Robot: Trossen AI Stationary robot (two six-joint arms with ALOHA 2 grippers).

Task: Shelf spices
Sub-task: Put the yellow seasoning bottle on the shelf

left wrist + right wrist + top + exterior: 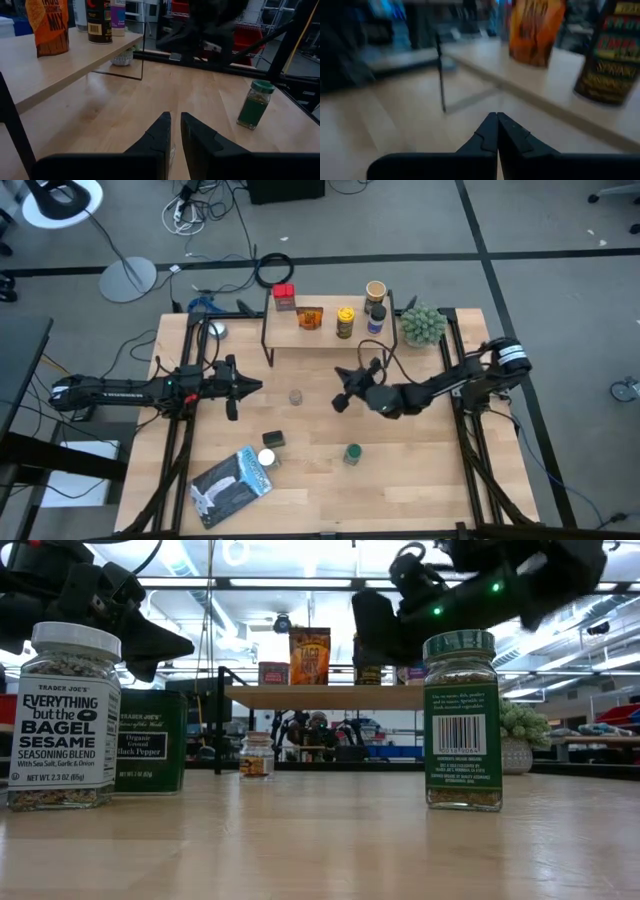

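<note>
The shelf stands at the table's far side and carries a red tin, an orange packet, a yellow jar and two more jars. On the tabletop stand a small clear jar, a green jar, a dark green tin and a white-lidded jar. My left gripper hovers left of the clear jar, its fingers almost together on nothing. My right gripper is shut and empty in front of the shelf, right of the clear jar.
A spiky green plant stands at the shelf's right end. A flat blue-grey packet lies near the front left. Bare tabletop lies in the front right. The shelf's black legs stand close to my right gripper.
</note>
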